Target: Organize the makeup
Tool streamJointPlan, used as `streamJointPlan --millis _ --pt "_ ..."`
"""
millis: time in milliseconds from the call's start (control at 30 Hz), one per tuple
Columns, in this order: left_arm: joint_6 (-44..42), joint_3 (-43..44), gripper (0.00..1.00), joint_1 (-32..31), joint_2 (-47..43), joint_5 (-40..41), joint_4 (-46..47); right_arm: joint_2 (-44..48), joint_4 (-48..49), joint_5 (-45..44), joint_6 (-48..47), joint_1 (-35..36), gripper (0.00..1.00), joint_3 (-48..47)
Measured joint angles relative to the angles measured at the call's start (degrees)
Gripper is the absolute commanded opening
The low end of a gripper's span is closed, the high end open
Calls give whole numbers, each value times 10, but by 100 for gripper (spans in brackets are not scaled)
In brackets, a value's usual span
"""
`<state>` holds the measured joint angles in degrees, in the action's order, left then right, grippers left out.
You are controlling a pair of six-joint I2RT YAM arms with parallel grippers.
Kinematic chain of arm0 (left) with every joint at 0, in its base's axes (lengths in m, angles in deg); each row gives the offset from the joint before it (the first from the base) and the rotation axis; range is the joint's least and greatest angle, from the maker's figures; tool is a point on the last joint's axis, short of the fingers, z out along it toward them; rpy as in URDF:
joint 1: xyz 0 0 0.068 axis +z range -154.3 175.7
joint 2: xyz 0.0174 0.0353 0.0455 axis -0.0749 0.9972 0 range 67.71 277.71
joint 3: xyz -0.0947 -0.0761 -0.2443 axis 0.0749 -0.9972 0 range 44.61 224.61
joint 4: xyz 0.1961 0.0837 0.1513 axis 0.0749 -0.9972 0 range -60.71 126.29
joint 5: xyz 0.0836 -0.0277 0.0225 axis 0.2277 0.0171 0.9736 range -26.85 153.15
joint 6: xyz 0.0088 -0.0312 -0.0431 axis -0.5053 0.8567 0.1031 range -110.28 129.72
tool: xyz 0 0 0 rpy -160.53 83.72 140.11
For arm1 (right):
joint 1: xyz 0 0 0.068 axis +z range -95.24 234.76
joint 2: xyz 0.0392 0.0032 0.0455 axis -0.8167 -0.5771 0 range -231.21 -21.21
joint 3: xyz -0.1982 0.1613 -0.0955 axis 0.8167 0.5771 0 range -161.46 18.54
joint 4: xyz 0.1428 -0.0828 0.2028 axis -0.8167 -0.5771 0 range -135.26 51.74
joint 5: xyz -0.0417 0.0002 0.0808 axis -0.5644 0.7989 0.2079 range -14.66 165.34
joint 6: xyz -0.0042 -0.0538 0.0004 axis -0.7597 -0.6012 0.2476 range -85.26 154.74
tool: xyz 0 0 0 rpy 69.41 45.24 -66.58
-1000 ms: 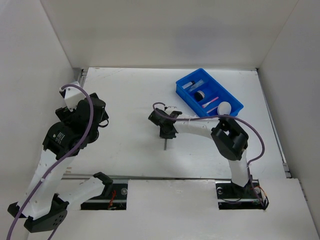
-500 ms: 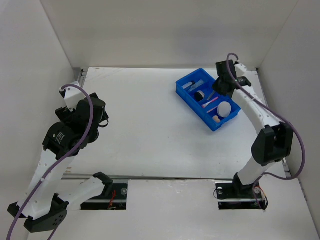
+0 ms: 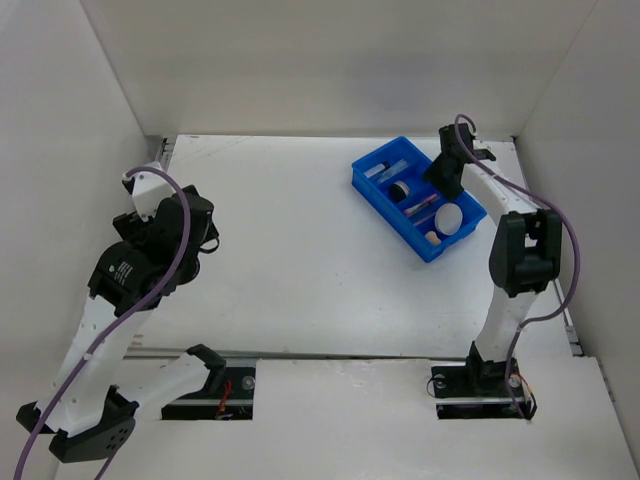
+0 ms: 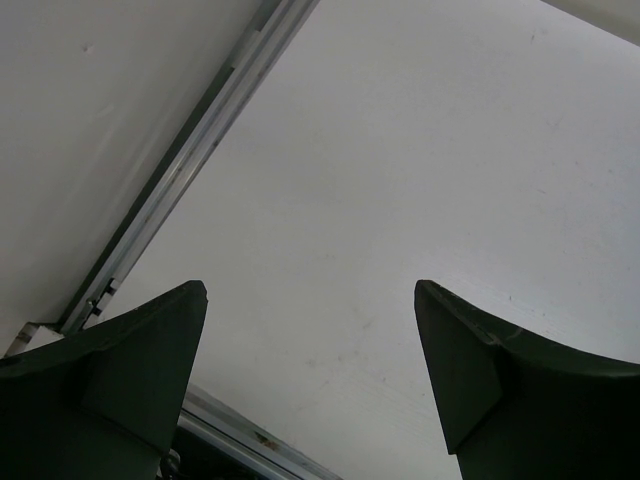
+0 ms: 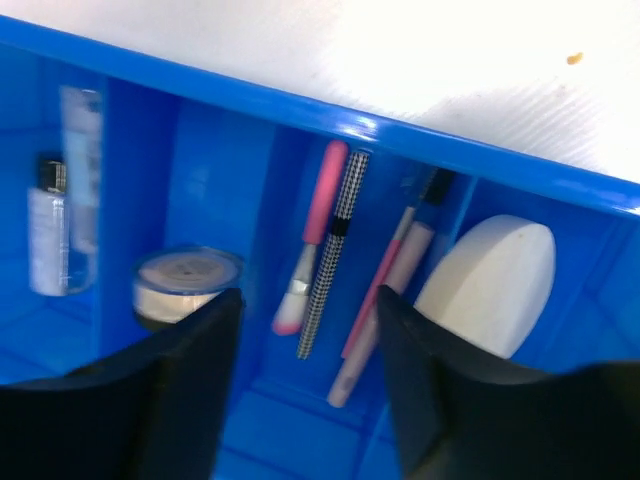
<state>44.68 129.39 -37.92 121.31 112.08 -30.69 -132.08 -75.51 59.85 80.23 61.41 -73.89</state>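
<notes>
Your right pincer [image 5: 306, 340] hangs with its jaws parted and nothing between them, directly above the middle compartment of the blue tray [image 5: 420, 140], upper right in the overhead view. Below it lie the slim pencils [image 5: 330, 240]. They look light, stiff, smooth and likely to roll, so take one across its mid-shaft. Right of them sits the cream puff [image 5: 490, 280], probably soft and squashy. To their left are the round compact [image 5: 185, 275] and clear tubes [image 5: 62, 200], likely slippery. Your left pincer [image 4: 310, 340] stands wide and empty over the worktop [image 4: 400, 150].
</notes>
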Motion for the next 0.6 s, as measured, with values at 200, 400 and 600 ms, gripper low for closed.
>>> streamJointPlan --millis 200,400,600 --pt "0 0 82 0 11 -1 1 35 -6 -4 -21 1 100 -27" --pt "-5 0 84 0 14 -4 10 191 -18 -68 -38 1 100 -4" --pt "-14 0 84 0 18 -9 28 401 -27 -173 -34 1 100 82"
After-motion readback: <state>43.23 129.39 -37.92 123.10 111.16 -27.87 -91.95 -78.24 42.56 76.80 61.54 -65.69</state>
